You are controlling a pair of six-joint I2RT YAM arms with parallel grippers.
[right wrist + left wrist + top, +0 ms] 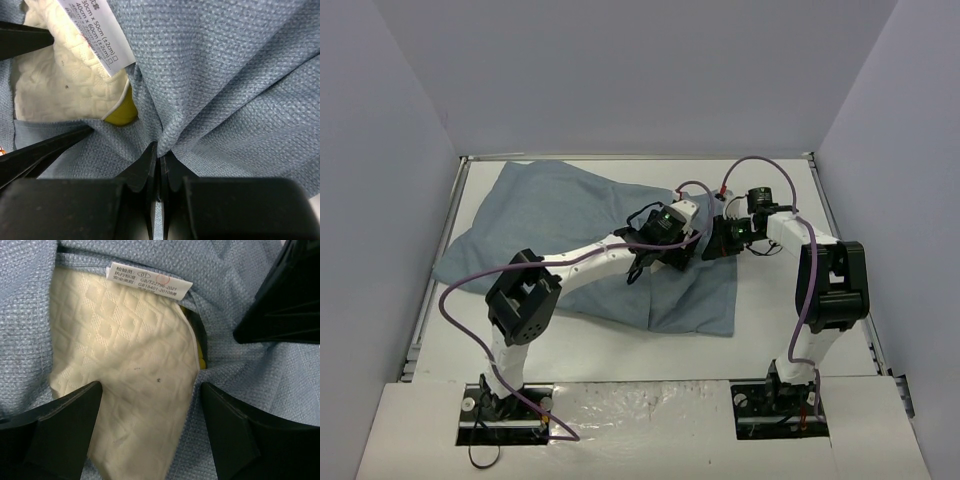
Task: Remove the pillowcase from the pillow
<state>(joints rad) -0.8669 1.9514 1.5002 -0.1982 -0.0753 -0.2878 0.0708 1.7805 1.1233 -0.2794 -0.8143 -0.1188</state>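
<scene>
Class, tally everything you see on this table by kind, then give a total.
arms: 2 (left arm, right arm)
pillowcase: 1
pillow: 1
Total: 4

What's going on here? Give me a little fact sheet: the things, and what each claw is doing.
pillowcase: blue-grey cloth, pillow mostly inside
pillow: cream, quilted, showing at the case's opening
label: white, printed, at that opening
left gripper: open, straddling the exposed pillow
right gripper: shut, pinching a fold of the pillowcase
</scene>
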